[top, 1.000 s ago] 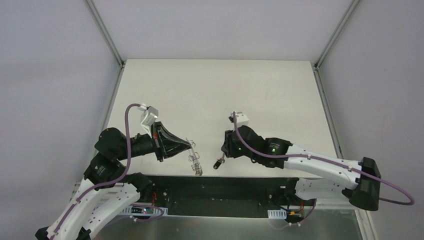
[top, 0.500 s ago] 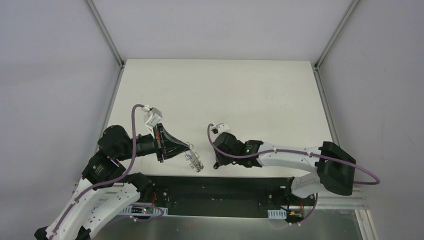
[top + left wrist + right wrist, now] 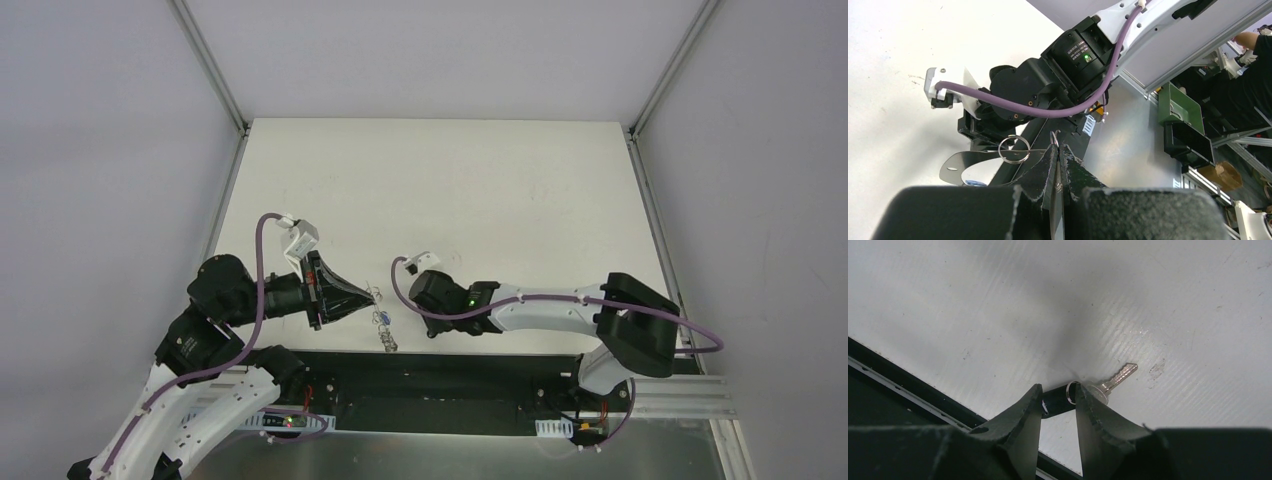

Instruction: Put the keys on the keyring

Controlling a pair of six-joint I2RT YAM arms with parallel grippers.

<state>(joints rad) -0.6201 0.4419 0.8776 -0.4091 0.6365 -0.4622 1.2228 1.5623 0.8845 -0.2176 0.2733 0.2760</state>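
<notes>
Pinches the keyring [image 3: 383,322] tight in the left gripper [image 3: 1058,150] near the table's [image 3: 450,180] 6 o'clock edge, lowers the part-open right gripper over the black-headed key [image 3: 1054,401] just at its 3 o'clock — apart, not yet threaded, so apparently everything left to do.

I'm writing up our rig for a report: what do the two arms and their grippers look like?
The left arm and right arm have white shells, black joints and a looping purple cable. The right wrist shows a green light. Fingers are black, tapered, rough-textured.
</notes>
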